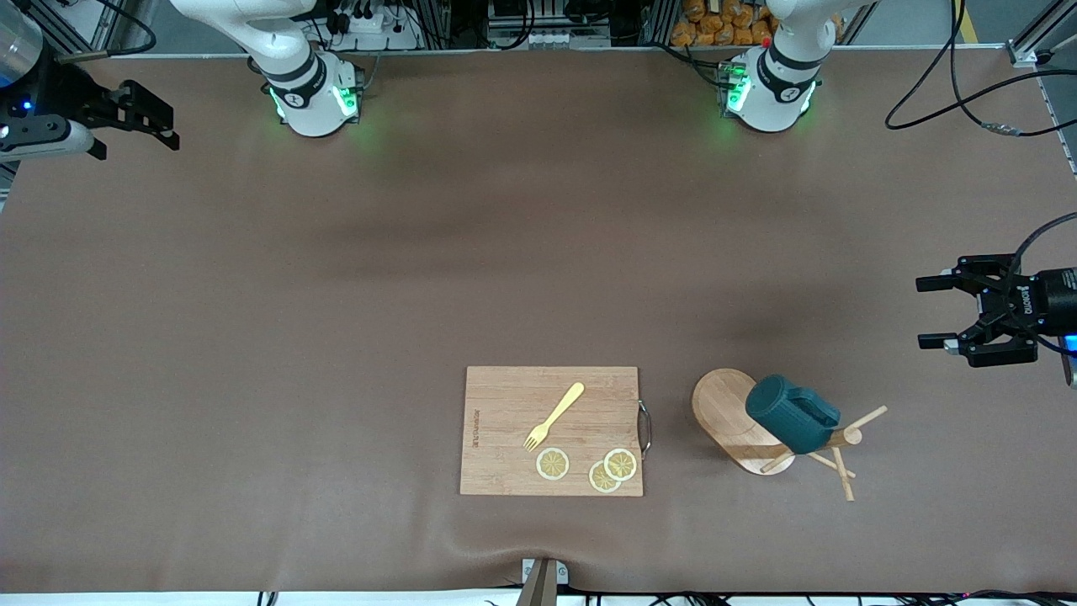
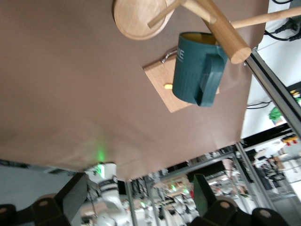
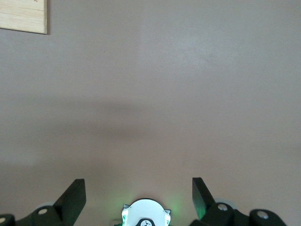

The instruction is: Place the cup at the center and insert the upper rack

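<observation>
Cup (image 1: 791, 414) hangs on the upper rack (image 1: 740, 421), which stands beside the cutting board (image 1: 551, 431) toward the left arm's end; left gripper (image 1: 936, 313) and right gripper (image 1: 172, 126) hover with fingers spread, empty. Left wrist view shows the cup's (image 2: 197, 68) mouth hooked over a peg. Right wrist view shows bare table (image 3: 178, 94).

The cup (image 1: 791, 413) hides the rack's (image 1: 734, 410) post where it hangs, the board (image 3: 23, 16) is cut off at the right wrist view's edge, and the board's printed mark is too small to read.
</observation>
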Controlling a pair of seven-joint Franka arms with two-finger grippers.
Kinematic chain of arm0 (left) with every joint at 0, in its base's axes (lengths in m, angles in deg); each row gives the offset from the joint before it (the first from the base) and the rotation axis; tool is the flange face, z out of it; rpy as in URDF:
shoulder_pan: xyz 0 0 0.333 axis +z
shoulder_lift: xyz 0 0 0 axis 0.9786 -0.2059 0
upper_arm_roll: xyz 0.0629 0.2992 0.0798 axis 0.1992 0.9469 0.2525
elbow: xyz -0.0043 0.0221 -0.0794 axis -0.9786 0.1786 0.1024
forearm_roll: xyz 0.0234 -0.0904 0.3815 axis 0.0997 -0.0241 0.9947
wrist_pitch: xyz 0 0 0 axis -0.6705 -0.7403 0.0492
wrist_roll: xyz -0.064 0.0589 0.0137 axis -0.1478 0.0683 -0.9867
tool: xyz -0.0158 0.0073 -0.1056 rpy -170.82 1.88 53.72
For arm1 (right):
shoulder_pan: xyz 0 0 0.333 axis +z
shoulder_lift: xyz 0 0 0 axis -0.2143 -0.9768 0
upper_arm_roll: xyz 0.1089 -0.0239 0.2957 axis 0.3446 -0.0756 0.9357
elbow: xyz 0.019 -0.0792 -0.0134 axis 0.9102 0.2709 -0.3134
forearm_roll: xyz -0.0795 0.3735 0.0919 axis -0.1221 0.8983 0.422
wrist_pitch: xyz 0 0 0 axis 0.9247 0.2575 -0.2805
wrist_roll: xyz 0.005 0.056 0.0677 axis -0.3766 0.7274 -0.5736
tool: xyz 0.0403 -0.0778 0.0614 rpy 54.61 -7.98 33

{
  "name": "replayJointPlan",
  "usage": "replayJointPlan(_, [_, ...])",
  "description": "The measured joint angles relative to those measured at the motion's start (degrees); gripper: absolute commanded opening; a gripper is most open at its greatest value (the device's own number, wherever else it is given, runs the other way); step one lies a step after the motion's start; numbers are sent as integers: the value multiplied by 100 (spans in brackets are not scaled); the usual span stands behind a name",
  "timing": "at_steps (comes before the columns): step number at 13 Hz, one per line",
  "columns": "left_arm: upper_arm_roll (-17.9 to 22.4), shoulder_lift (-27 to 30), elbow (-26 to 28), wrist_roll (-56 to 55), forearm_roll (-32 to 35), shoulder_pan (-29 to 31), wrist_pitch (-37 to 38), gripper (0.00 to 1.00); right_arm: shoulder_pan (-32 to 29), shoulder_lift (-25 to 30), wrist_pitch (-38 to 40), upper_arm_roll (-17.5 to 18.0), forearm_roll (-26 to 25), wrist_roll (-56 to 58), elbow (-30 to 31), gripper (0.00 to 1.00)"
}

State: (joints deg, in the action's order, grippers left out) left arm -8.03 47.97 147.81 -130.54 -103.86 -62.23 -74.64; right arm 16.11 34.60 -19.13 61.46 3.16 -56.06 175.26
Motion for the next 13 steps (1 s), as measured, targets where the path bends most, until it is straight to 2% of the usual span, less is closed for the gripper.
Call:
replayJointPlan(7, [-382, 29, 6, 1346, 2020, -75, -41, 100, -100, 0, 25, -204, 2, 0, 0, 100])
replayJointPlan(13, [-1534, 552, -18, 1443, 4147, -91, -95, 100, -100, 0, 9, -216, 3, 1, -4, 100])
